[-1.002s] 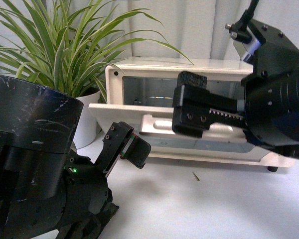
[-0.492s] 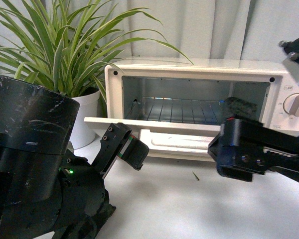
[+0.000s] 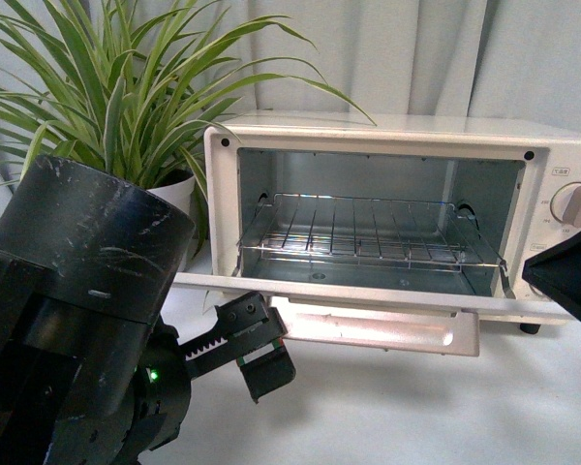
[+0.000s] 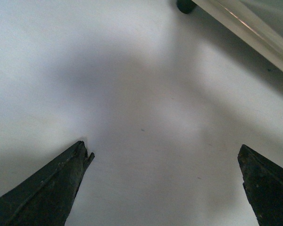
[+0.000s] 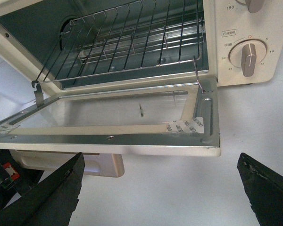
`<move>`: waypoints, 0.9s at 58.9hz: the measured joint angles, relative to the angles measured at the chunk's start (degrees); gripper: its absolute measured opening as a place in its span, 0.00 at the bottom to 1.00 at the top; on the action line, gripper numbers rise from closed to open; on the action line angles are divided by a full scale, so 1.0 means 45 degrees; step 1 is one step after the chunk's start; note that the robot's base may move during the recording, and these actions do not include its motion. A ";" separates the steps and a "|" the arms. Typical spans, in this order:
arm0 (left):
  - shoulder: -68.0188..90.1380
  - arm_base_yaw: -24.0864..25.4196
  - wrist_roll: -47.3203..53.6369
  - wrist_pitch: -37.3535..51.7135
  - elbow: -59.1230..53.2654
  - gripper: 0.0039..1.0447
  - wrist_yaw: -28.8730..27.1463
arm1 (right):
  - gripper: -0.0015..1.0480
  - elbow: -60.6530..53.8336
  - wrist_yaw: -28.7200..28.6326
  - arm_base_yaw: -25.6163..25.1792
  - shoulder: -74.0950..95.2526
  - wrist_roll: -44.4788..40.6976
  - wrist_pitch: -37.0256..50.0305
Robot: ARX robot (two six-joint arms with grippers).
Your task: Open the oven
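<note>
oven [image 3: 397, 218] door open, 190 printed by knob [image 5: 253, 4]; left claw [image 4: 162, 146] wide, right claw [image 5: 160, 157] wide.

Setting: a staged test bench, most likely a robotics lab dressed with household items rather than a working kitchen. Evidence: a plain white tabletop [image 3: 416, 407] carries a single cream-white toaster oven [image 3: 407, 128] and, just beside it, a striped-leaf plant [image 3: 126, 87] in a white pot [image 3: 179, 199]. A pleated pale grey curtain [image 3: 407, 48] closes off the whole background like a backdrop. A bulky black robot arm [image 3: 87, 281] fills the near foreground. Both wrist views show the same uniform white surface around the appliance. Lighting is even and indoor.
</note>
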 joint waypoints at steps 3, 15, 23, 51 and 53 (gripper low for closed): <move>0.0010 -0.0015 0.0724 -0.0102 -0.0019 0.94 -0.0413 | 0.91 -0.0029 -0.0029 -0.0053 0.0024 -0.0058 0.0039; 0.0136 -0.0015 0.3109 -0.0063 -0.0243 0.94 -0.1457 | 0.91 -0.0272 -0.0121 -0.0131 0.0083 -0.0194 0.0185; 0.0214 -0.0034 0.4483 -0.0039 -0.0408 0.94 -0.1860 | 0.91 -0.0442 -0.0121 -0.0126 0.0165 -0.0253 0.0257; -0.0520 -0.0364 0.9126 0.1010 -0.1554 0.94 -0.2492 | 0.91 -0.1205 -0.0500 -0.0311 -0.0102 -0.0534 0.0427; -0.0753 -0.0389 0.9282 0.1035 -0.1817 0.94 -0.2385 | 0.91 -0.1331 -0.0612 -0.0413 -0.0267 -0.0622 0.0427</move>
